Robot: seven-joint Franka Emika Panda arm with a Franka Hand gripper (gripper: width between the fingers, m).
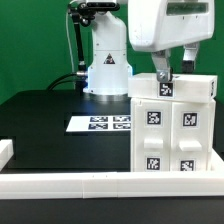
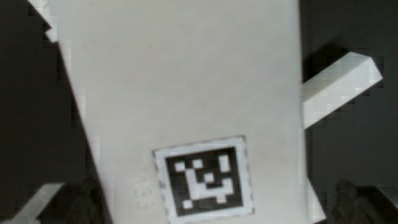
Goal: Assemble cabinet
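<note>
The cabinet [image 1: 172, 130] is a tall white box standing upright at the exterior view's right, near the front rail. Its front is two tall white tagged drawers. A tagged white top piece [image 1: 166, 88] sits on it. My gripper [image 1: 163, 73] reaches down onto that top from above. In the wrist view the long white tagged piece [image 2: 169, 90] fills the frame and runs between the jaws. My gripper [image 2: 205, 206] has one dark finger [image 2: 50, 206] against each long edge of the piece, so it looks shut on it.
The marker board [image 1: 100, 123] lies flat on the black table left of the cabinet. The arm's white base [image 1: 108, 70] stands behind it. A low white border rail [image 1: 80, 183] runs along the front, with a short piece [image 1: 4, 152] at the far left.
</note>
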